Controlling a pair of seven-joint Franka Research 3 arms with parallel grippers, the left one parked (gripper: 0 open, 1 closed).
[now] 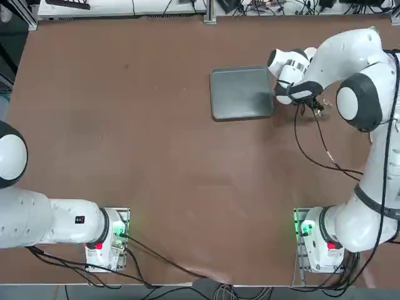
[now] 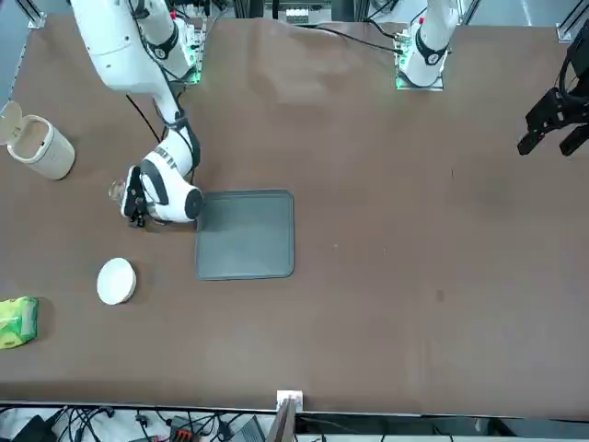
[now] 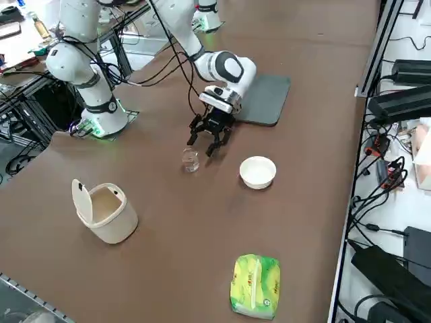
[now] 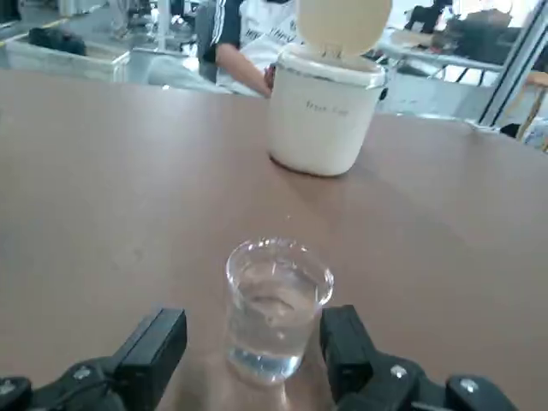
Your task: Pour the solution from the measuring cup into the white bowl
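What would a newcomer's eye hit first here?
Probably the right arm, reaching in over the brown table with its open gripper at the small clear measuring cup of liquid. Next, the white bowl near the cup and the grey tray behind it. Then the lidded white bin, lid up, and the bright green packet.

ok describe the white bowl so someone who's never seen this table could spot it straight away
In the right side view, find the flat grey tray beside the robot's right gripper. The white bowl sits near it, small, round and open. Unlike the white bin, it has no lid.
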